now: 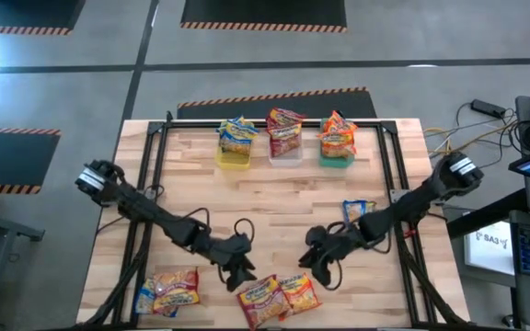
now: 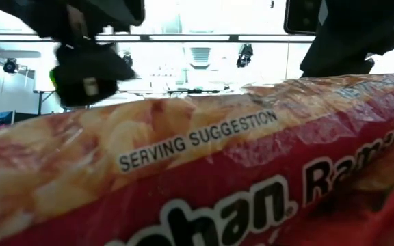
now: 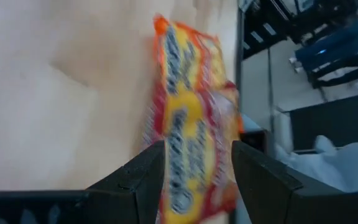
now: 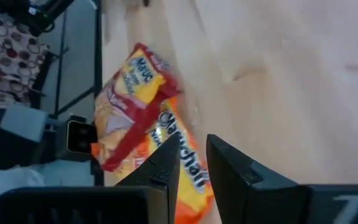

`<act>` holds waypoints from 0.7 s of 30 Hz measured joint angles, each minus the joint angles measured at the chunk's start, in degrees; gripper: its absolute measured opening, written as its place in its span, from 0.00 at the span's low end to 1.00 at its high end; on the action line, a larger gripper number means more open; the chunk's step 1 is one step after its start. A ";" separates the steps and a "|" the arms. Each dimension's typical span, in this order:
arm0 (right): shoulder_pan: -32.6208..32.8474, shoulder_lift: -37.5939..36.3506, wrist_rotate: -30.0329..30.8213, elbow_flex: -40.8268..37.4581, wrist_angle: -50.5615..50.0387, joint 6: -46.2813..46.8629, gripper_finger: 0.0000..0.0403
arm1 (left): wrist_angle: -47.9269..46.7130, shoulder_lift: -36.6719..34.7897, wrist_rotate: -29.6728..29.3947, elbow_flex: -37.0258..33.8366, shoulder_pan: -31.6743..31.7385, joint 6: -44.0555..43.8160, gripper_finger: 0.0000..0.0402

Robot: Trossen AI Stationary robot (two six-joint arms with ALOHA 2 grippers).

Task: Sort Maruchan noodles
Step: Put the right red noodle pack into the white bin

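Two Maruchan noodle packets lie side by side at the table's near edge, a red one [image 1: 259, 299] and an orange one [image 1: 299, 292]. My left gripper [image 1: 239, 268] hovers open just left of and above them; the left wrist view shows a blurred packet [image 3: 188, 112] beyond its spread fingers [image 3: 194, 152]. My right gripper [image 1: 320, 267] hovers just on the far side of the pair, its fingers [image 4: 192, 149] a narrow gap apart, with the orange packet [image 4: 188, 177] and the red one [image 4: 126, 106] beyond them. The red packet [image 2: 197, 171] fills the low view.
At the far edge stand a yellow bin [image 1: 234, 156], a clear bin [image 1: 284, 152] and a green bin [image 1: 336, 158], each holding packets. More packets are piled at the near left [image 1: 168, 290]. A blue packet [image 1: 357, 211] lies beside my right arm. The table's black frame rails run along both sides.
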 joint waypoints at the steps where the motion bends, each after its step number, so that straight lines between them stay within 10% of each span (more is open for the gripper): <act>1: 0.29 1.29 -0.10 1.30 -0.30 0.70 0.18 | 0.00 0.00 -0.08 0.00 -0.83 -1.87 0.42; 11: 0.39 9.01 -9.49 13.26 -6.08 3.09 0.29 | -0.75 0.02 -10.79 -0.07 -9.14 -12.79 0.42; 21: 0.13 17.58 -9.15 22.51 -12.60 1.91 0.35 | -1.92 6.03 -8.88 2.36 -10.50 -15.79 0.42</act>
